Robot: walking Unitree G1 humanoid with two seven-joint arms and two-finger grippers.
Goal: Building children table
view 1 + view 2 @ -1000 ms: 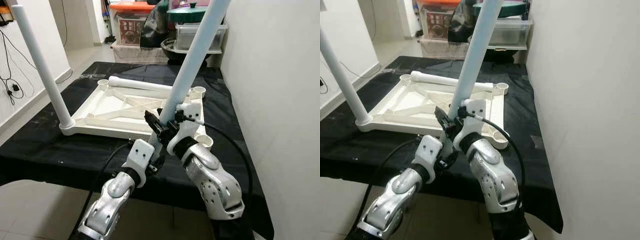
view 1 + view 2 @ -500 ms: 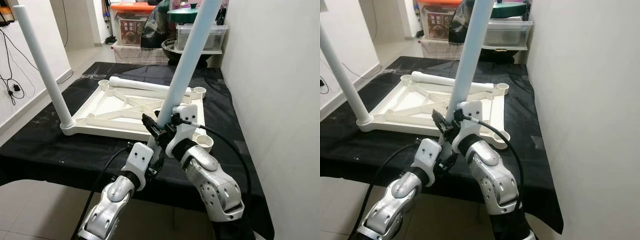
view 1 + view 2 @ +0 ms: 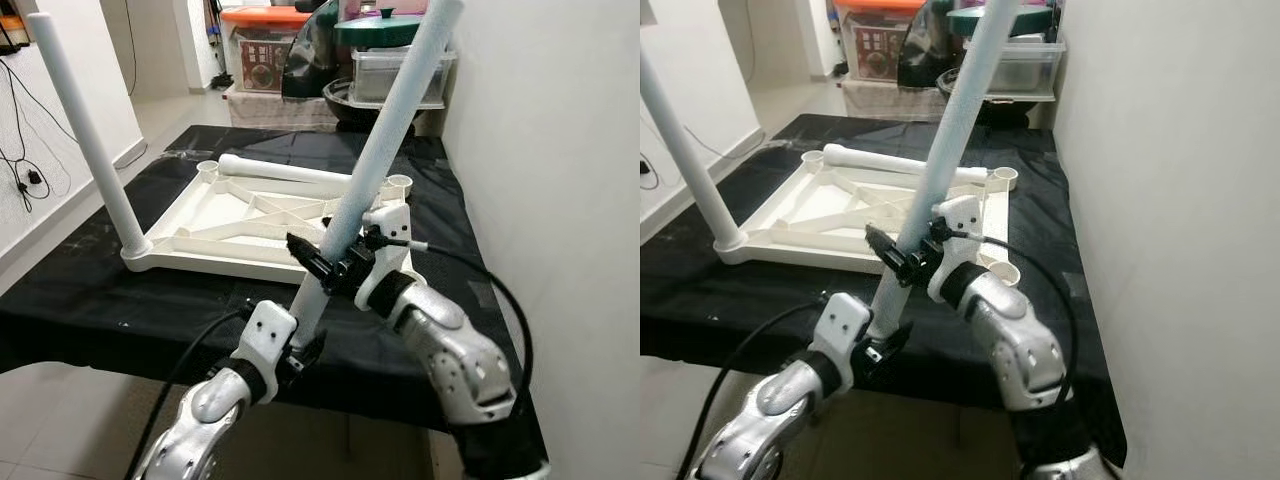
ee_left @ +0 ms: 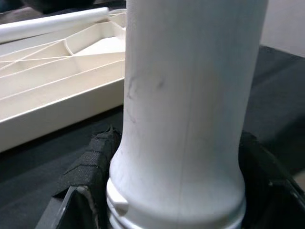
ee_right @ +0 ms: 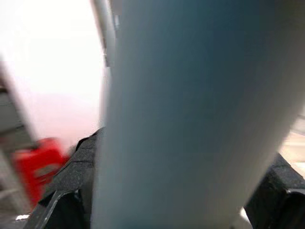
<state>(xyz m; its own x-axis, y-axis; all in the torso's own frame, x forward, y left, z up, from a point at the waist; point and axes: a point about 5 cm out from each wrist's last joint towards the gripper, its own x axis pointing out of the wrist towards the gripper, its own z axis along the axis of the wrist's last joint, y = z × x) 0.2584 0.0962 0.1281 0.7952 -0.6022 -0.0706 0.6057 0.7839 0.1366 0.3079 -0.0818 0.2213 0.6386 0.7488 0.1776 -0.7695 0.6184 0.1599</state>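
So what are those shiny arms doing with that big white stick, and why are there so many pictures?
Those are a robot's two silver arms. Two pictures come from cameras in its head, looking down at a black-covered table. The other two come from small cameras on its wrists, so they look very close up.

On the table lies a white tabletop, upside down. One leg already stands in a corner of it, and another leg lies along its far edge.

Both arms hold a third white leg, tilted. The left gripper grips it near its bottom end, and the right gripper grips it a bit higher. Both pairs of jaws are closed on it.
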